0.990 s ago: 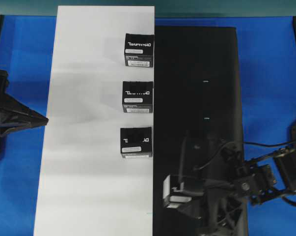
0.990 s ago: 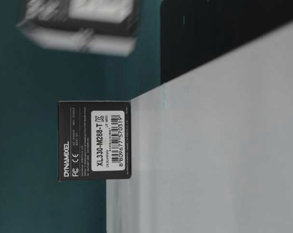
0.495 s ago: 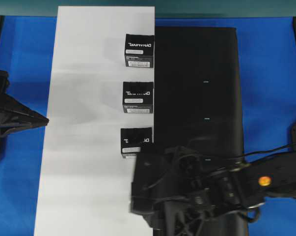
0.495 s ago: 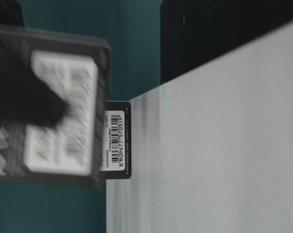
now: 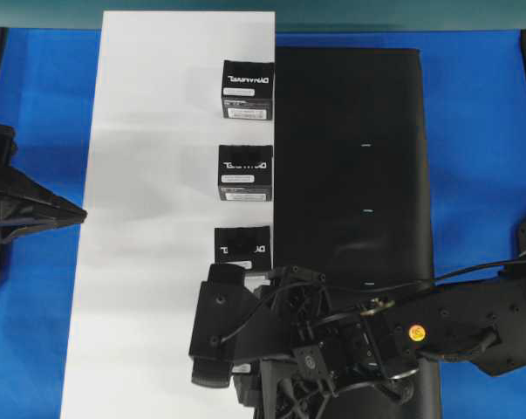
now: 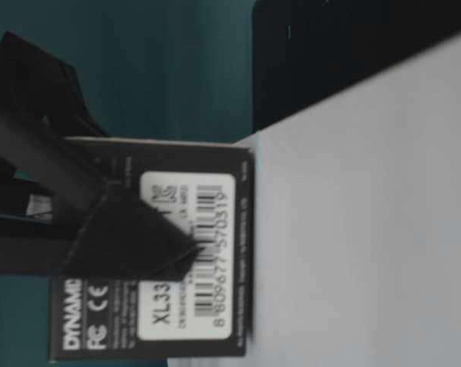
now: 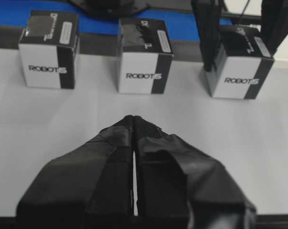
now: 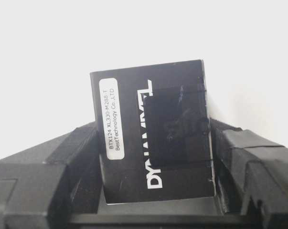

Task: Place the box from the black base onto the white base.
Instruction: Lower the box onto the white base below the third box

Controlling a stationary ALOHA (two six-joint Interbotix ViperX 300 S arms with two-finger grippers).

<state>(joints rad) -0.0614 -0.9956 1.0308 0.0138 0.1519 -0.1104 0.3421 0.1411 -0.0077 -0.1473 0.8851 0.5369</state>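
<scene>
Right gripper (image 8: pixel 155 157): black taped fingers (image 8: pixel 69 157) clamped on both sides of the small squarish black carton with white "DYNAMIXEL" lettering and a white label (image 8: pixel 153 133). Box sits squarely between the pads in the right wrist view, plain white surface behind it.

Table-level view: held box (image 6: pixel 192 252) has its edge at the long plain white board (image 6: pixel 368 214); I can't tell whether it touches. One dark finger (image 6: pixel 115 237) crosses its barcode label.

Overhead: right arm reaches across from the lower right, over the long matte black sheet with tiny white tick marks (image 5: pixel 350 157), wrist ending over the lower part of the white board (image 5: pixel 149 175). The arm hides the held box in this view.

Three identical black cartons stand in a column along the white board's right edge, next to the black sheet: top (image 5: pixel 248 89), middle (image 5: pixel 245 172), bottom (image 5: pixel 242 248). The bottom one is just beside the right wrist. Blue table surface (image 5: pixel 481 131) lies around both boards.

Left gripper (image 7: pixel 134 125): black taped fingertips pressed together, nothing between them, high over the white board, pointing at the row of boxes. Left arm parked at the left edge in the overhead view.
</scene>
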